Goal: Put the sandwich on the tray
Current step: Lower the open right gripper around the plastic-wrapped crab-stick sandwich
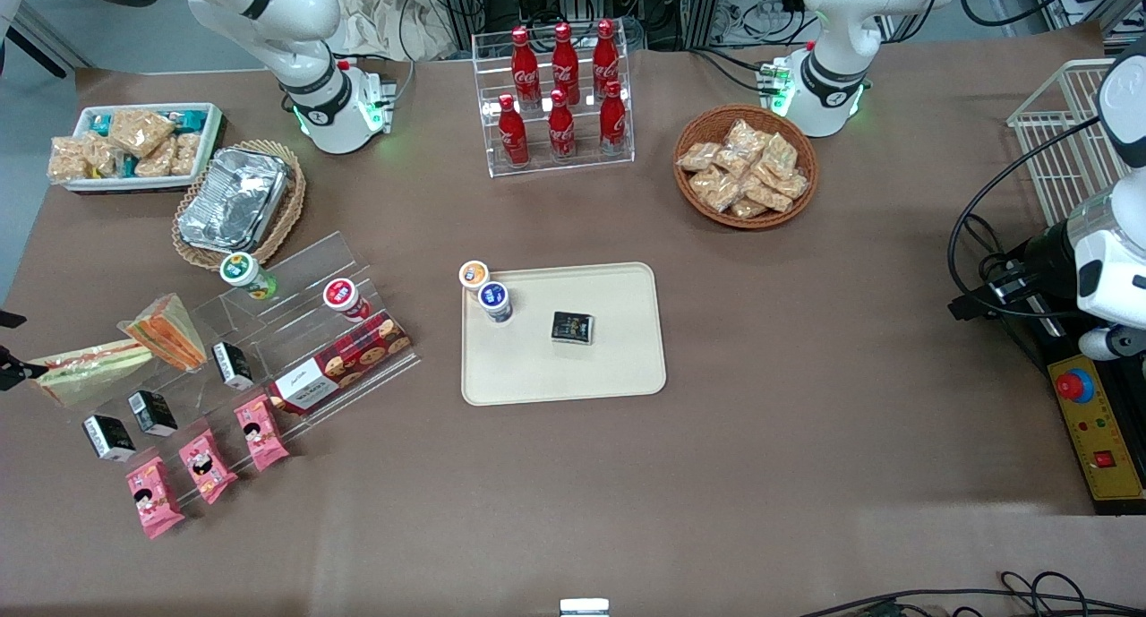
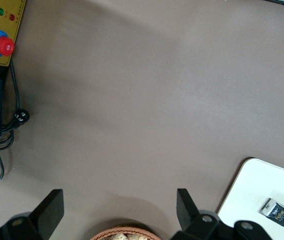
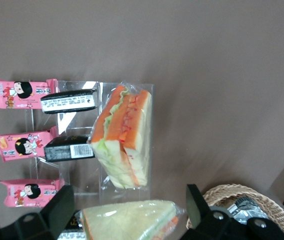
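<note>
From the front, you see the sandwich (image 1: 89,366) lying at the working arm's end of the surface, beside the orange-filled sandwich (image 1: 167,330) on the clear display rack (image 1: 295,348), well apart from the tray (image 1: 618,366), which already carries two cups and a small dark box. The left wrist view shows only one end of that tray (image 2: 252,192). In the right wrist view your end effector (image 3: 126,212) hangs spread wide over the sandwich (image 3: 129,220), a finger (image 3: 61,202) on either side. You're at the grasp step, I'd say: come down, pinch the wedge, then carry it to the tray.
</note>
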